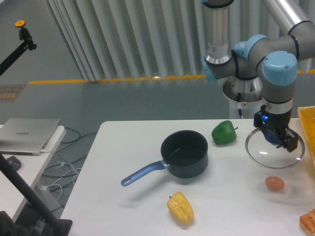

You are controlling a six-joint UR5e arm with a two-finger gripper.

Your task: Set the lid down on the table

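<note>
The round clear glass lid (pixel 261 153) with its metal rim hangs in the air above the right side of the white table (pixel 147 206), to the right of the green pepper. My gripper (pixel 277 140) points down over the lid's centre, and its fingers cover the knob. The fingers clamp the knob. The lid's rim is well above the tabletop.
A dark blue saucepan (pixel 184 154) with its handle pointing front-left stands mid-table. A green pepper (pixel 224 132) sits behind it, a yellow pepper (pixel 180 208) in front. An orange-brown egg-like item (pixel 274 183) lies near the lid. A yellow crate edge (pixel 307 123) is at far right.
</note>
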